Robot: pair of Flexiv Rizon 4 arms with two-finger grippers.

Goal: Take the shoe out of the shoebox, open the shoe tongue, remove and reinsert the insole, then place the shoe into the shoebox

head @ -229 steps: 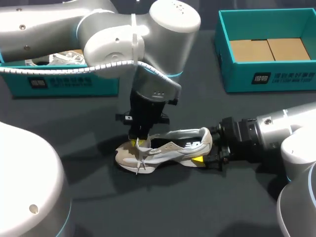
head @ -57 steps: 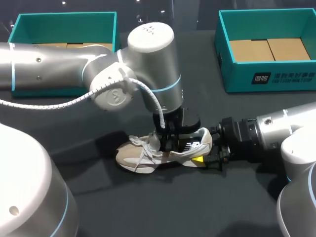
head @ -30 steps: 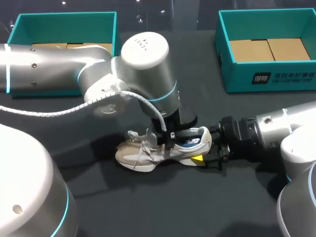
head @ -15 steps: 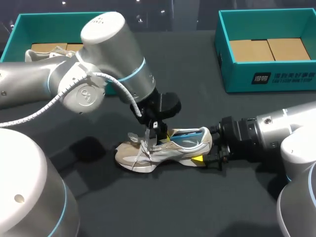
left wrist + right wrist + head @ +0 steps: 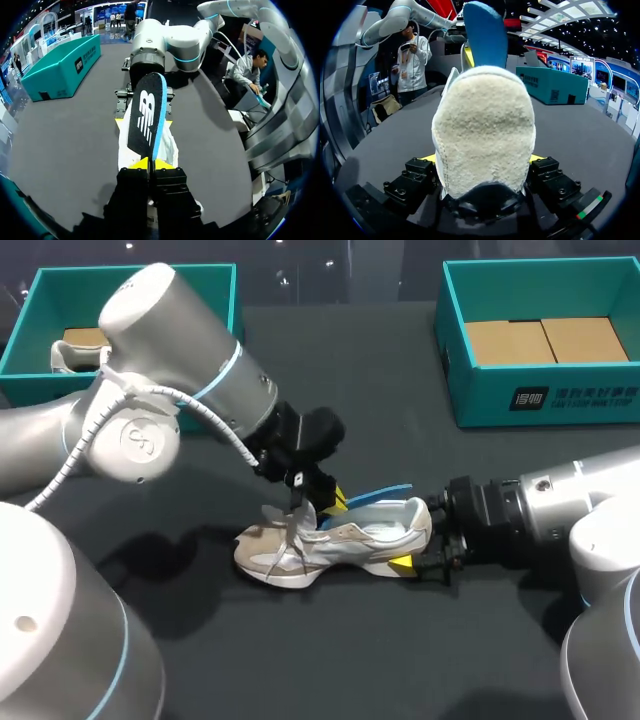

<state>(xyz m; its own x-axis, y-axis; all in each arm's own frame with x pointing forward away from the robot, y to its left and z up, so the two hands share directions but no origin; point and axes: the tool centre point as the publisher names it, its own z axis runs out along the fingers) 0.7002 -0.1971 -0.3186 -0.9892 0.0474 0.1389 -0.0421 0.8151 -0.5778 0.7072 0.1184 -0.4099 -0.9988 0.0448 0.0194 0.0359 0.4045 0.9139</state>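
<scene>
The dark table (image 5: 400, 670) is spanned by the left arm (image 5: 170, 390), which comes in from the left, and by the right arm (image 5: 560, 510), which lies low at the right. A teal shoebox (image 5: 560, 400) is set at the far right, and a second teal box (image 5: 130, 270) at the far left. The shoe (image 5: 340, 540) is kept on its sole in the middle of the table, well apart from both boxes, toe to the left and heel to the right. Its heel is clamped from both sides by the right gripper (image 5: 482, 160), exactly as it was some seconds ago. The change is in the insole (image 5: 147, 117). The left gripper (image 5: 150, 162) was at the laces seven seconds ago and down in the shoe's opening two seconds ago. It has since been drawn up and back to the left, pinched tight on one end of the insole. The insole is now lifted above the collar, its blue edge slanting up toward the heel. Whether its lower end is quite free of the shoe cannot be told. The removal is therefore judged nearly done, with reinsertion and the return to the shoebox left.
</scene>
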